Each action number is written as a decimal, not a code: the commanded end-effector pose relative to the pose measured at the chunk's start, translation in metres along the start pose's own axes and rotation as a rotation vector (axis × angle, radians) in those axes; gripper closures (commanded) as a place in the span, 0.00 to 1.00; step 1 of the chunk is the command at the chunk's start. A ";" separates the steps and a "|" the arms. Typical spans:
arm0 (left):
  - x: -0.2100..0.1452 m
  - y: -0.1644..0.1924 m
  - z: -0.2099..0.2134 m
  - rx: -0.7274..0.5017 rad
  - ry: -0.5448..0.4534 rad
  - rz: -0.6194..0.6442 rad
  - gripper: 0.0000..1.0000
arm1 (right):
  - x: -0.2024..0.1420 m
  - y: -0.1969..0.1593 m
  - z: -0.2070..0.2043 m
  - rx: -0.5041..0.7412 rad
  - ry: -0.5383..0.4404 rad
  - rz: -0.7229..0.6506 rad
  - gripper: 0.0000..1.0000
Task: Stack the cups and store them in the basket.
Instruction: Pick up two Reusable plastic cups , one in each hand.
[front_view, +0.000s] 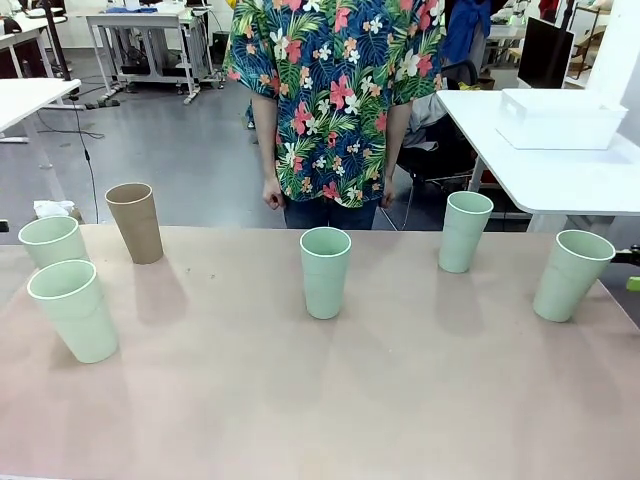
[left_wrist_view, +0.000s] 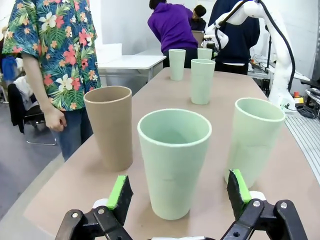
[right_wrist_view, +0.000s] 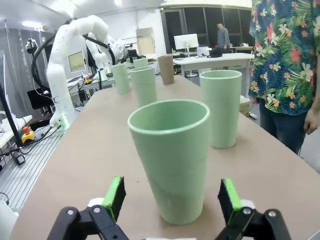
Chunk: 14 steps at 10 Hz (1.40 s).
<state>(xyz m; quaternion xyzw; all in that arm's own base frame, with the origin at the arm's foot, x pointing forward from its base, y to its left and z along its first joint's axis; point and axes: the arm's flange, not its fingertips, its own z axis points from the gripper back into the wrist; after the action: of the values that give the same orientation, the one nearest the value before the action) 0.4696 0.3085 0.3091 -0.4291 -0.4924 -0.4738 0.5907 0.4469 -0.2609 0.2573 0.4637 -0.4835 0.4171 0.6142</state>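
Both spread wide, the left gripper (left_wrist_view: 179, 193) is squaring up to a mint green cup (left_wrist_view: 174, 160) just ahead, the right gripper (right_wrist_view: 172, 198) to another cup (right_wrist_view: 170, 155), seemingly to grasp them for stacking.

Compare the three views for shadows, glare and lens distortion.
Front view: even light, faint soft shadows on the table; the right end cup leans outward, a lens effect. Left wrist view: the nearest cup looms large, the far cups shrink fast. Right wrist view: its near cup is stretched likewise; ceiling lights glare at top.

Person in floral shirt (front_view: 335, 90), tan tabletop (front_view: 320, 400), white side table (front_view: 560, 180)
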 end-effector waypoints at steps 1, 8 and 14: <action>-0.007 0.011 0.008 0.009 -0.028 -0.053 0.00 | -0.014 0.001 -0.003 -0.006 -0.042 0.045 0.00; -0.040 0.024 -0.005 0.034 -0.082 -0.037 0.00 | -0.031 -0.009 -0.028 -0.078 -0.095 0.044 0.00; -0.055 0.019 -0.030 0.048 -0.081 -0.038 0.00 | -0.034 -0.011 -0.027 -0.092 -0.117 0.008 0.00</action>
<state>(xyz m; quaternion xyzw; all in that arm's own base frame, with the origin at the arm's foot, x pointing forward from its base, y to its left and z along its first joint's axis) 0.4936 0.3001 0.2498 -0.4426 -0.5174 -0.4550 0.5739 0.4548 -0.2437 0.2171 0.4609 -0.5316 0.3830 0.5986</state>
